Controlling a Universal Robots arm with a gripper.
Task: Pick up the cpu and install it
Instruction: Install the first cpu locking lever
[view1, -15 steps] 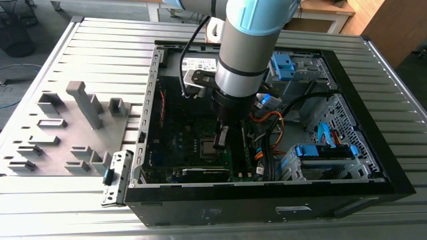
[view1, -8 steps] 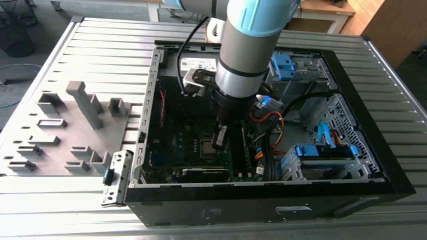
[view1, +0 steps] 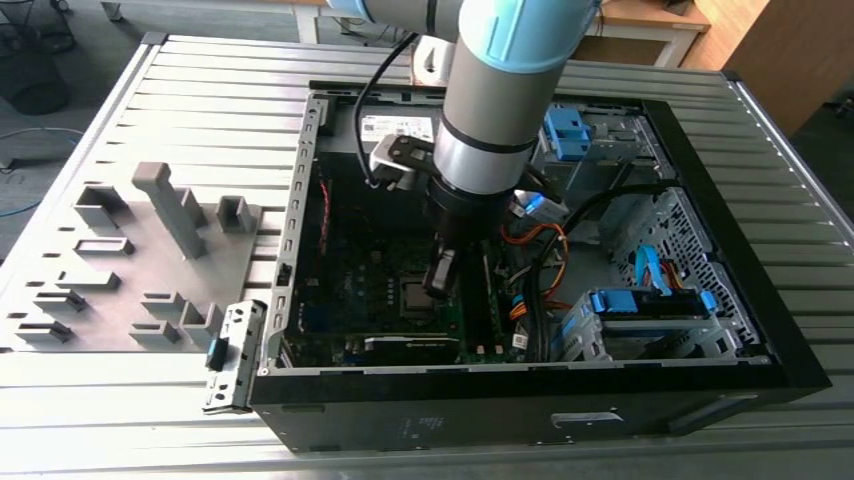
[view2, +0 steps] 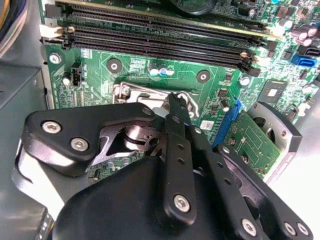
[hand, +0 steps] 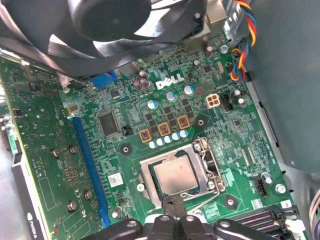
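The cpu (hand: 175, 175) is a small silver square lying flat in the metal socket frame (hand: 206, 167) on the green motherboard (hand: 165, 100). My gripper (hand: 170, 201) hangs just over the edge of the cpu nearest to it, and its two black fingertips are pressed together with nothing between them. In the second wrist view the black linkage of the gripper (view2: 173, 102) covers most of the socket, with the frame (view2: 145, 92) showing beyond it. In the exterior view the gripper (view1: 439, 287) reaches down into the open computer case (view1: 534, 395), above the socket (view1: 418, 298).
Black memory slots (view2: 160, 42) run beside the socket. A fan (hand: 115, 25) hangs over the board. A blue slot (hand: 90, 160) and a green card (hand: 35, 165) lie beside the socket. Orange and black cables (view1: 554, 245) cross the case. Grey fixture blocks (view1: 147, 250) stand at the exterior view's left.
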